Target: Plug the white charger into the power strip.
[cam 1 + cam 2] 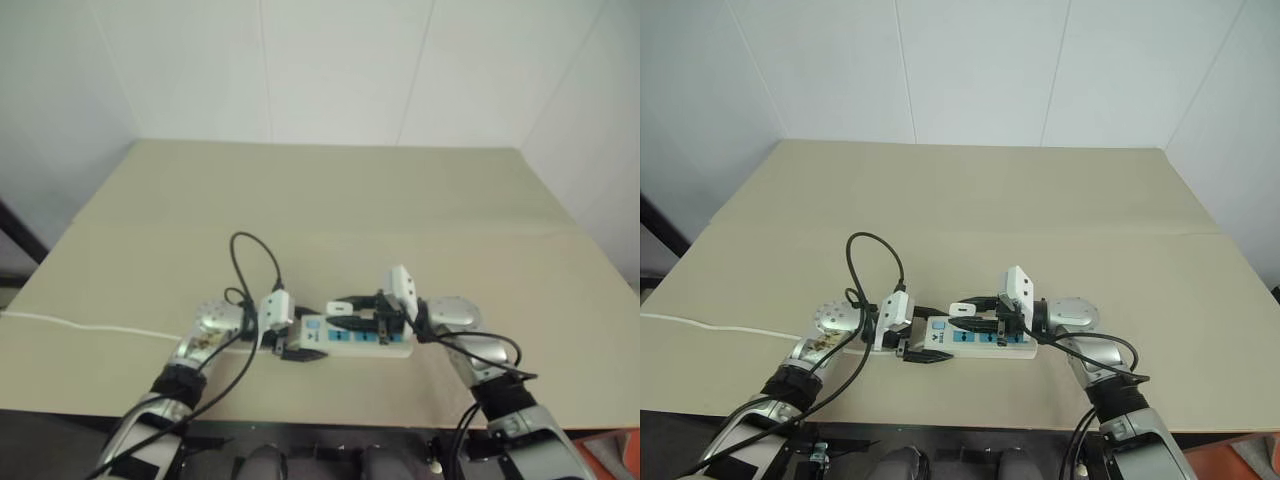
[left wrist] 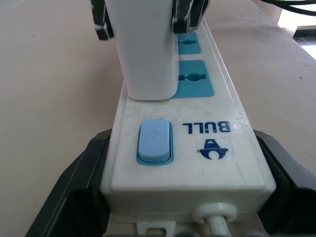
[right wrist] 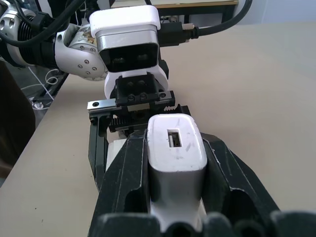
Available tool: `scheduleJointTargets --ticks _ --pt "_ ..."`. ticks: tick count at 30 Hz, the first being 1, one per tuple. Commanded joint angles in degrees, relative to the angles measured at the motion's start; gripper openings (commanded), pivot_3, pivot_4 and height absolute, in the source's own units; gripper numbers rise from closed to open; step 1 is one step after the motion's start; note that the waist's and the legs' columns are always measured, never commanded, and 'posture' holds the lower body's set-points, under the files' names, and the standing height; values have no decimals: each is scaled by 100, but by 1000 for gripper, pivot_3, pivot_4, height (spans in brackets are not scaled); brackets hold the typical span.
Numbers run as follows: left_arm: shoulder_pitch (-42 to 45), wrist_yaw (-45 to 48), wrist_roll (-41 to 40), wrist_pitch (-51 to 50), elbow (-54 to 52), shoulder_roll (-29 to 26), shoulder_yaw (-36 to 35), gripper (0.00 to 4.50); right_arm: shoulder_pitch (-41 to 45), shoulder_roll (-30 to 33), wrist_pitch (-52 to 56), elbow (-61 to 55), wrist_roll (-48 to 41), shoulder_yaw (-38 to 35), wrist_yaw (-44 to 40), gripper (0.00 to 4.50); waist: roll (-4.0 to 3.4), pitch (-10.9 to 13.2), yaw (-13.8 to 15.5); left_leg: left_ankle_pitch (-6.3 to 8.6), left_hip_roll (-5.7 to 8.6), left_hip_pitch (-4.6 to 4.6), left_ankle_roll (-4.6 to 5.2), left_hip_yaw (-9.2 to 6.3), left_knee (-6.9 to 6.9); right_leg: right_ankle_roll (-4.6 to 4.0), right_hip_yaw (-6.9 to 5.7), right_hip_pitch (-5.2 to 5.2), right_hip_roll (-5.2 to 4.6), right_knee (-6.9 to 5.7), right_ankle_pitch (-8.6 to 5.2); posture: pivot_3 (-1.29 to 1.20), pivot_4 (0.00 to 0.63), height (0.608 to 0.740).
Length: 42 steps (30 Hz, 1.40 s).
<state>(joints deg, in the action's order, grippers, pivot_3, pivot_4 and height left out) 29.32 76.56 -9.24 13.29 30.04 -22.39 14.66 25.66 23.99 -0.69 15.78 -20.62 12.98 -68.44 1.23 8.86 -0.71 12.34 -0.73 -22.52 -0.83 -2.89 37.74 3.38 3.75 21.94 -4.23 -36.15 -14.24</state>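
Left gripper: nearest the robot's left side, its two black fingers stand wide, one on each long side of the power strip's switch end; they hug the strip's body.
Power strip: a long white bar lying flat on the table close to the near edge, running left to right between the two grippers. In the left wrist view the light blue switch sits near the cord end, with a blue printed logo beside it, and blue socket faces follow along the bar.
Cord: thin and white, leaving the strip's switch end and trailing off across the table toward the robot's left.
White charger: a small boxy adapter standing upright on the strip, its base over the socket nearest the switch. Whether it is seated fully home I cannot tell.
Right gripper: coming in from the robot's right, its black fingers are clamped on two opposite faces of the charger, holding it from above the strip.
Table: a plain beige surface, bare beyond the strip, stretching to the far edge.
Wall: pale panels rising behind the table's far edge.
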Motion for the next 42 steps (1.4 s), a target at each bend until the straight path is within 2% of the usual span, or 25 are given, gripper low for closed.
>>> scheduleJointTargets --ticks 1,18,32,42 --pt "-219 175 221 -45 67 -339 96 3319 -347 562 212 809 596 -32 71 1128 3 -6 3 0 0 1 0 0 0 1 0 -1 0 0 -1 0 150 740" --pt "-187 166 228 -25 99 -339 110 3319 -120 392 132 751 765 550 -129 1128 14 -25 -28 0 -7 28 0 0 -14 -6 0 -17 6 0 -9 0 150 740" --pt "-244 163 215 -47 40 -382 97 3319 -273 364 24 752 808 544 -61 1128 33 -87 -21 0 -7 58 0 1 -69 -22 1 -25 6 6 -25 0 150 740" --pt "-268 122 187 -55 -8 -360 113 3319 -335 375 180 518 770 589 -226 4494 68 -109 -38 1 -27 92 -1 -2 -84 -37 -2 -50 26 9 -39 0 150 740"
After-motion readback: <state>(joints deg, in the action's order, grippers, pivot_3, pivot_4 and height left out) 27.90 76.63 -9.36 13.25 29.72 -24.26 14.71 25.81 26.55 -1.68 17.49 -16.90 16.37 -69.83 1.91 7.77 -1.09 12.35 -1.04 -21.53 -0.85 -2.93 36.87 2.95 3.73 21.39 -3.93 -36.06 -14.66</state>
